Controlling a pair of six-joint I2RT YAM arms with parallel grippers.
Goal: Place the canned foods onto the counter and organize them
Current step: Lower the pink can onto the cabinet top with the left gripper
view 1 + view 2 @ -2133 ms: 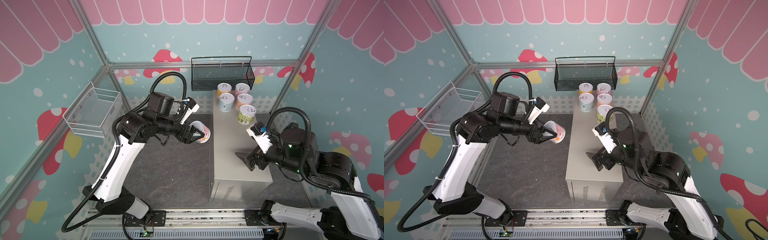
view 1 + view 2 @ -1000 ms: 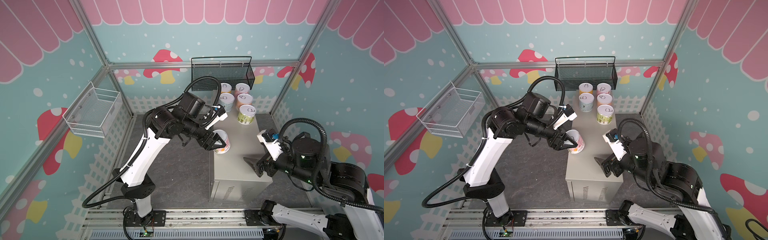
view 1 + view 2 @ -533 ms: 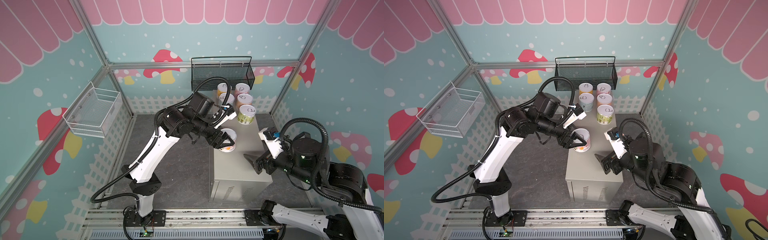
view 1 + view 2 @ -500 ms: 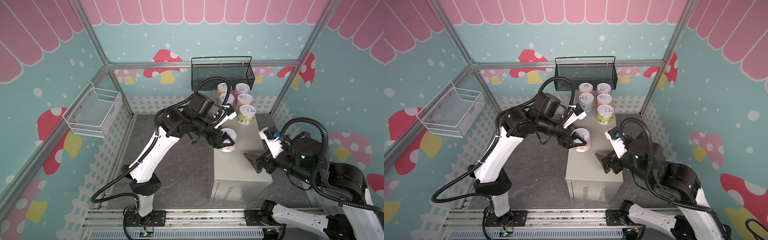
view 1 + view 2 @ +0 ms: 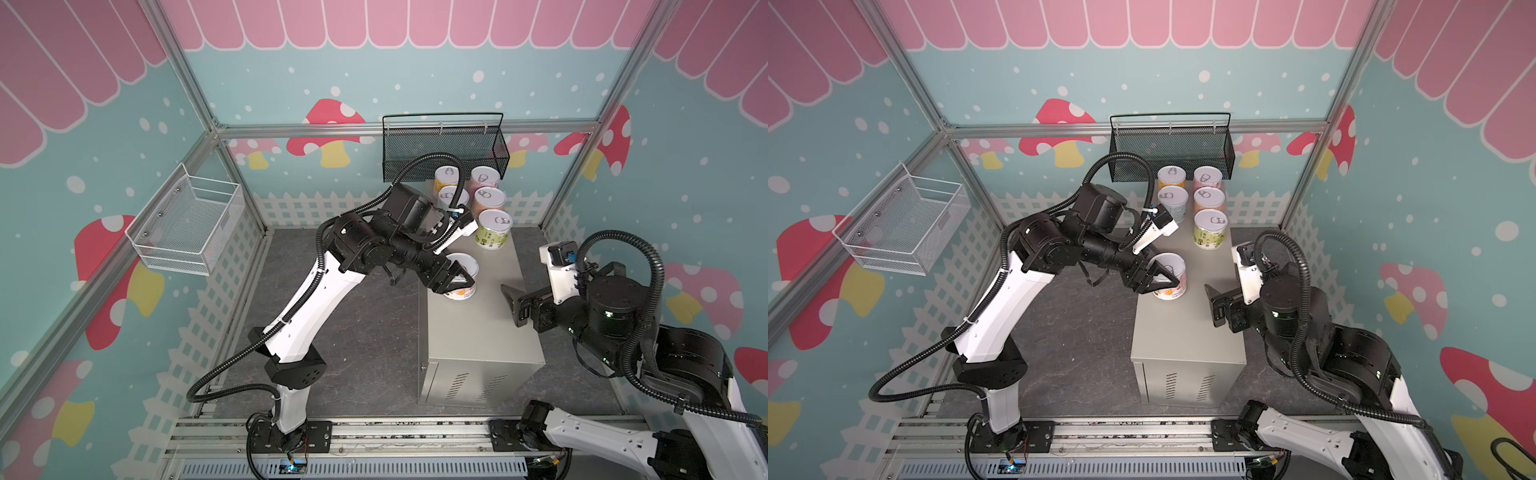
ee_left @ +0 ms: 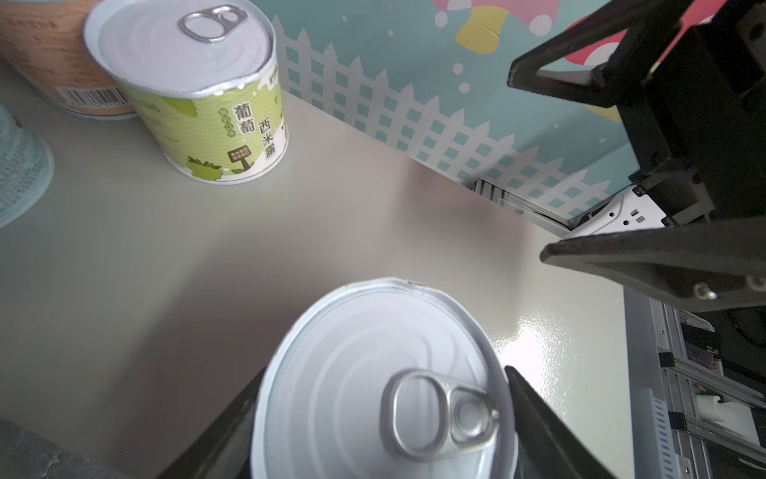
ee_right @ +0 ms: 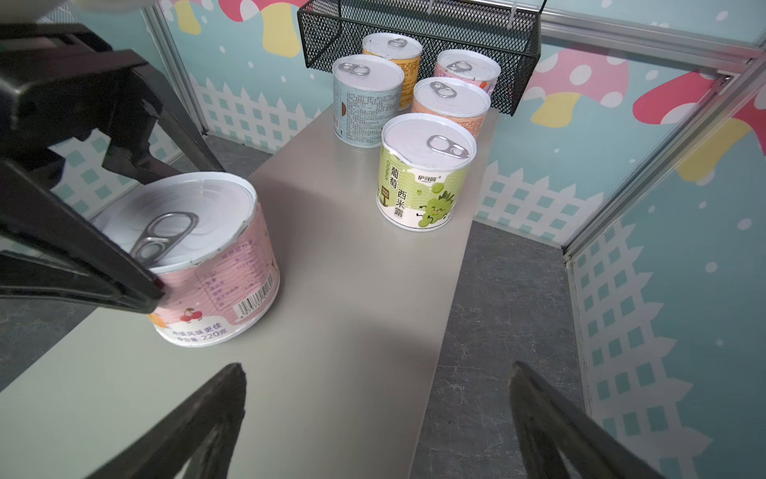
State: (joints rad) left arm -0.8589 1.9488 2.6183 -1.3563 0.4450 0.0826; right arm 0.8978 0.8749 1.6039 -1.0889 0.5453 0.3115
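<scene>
Carried across from above the floor, the pink-white can [image 5: 466, 262] is being set near the left edge of the counter [image 5: 478, 332], centre-right in both top views, clamped by the left gripper [image 5: 459, 279]; the right gripper [image 7: 377, 369] is being held open. Release is judged the remaining step.

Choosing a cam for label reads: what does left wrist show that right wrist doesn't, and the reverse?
Only left wrist: the right tool seen whole from the front, open.
Only right wrist: the black mesh basket, yellow can, rear pink can, plus the label and barcode of the pink-white can; left wrist sees just its lid.
Both: the left tool shut on that can, the green can, light blue can and orange can (these two cropped in left wrist), and the counter.
</scene>
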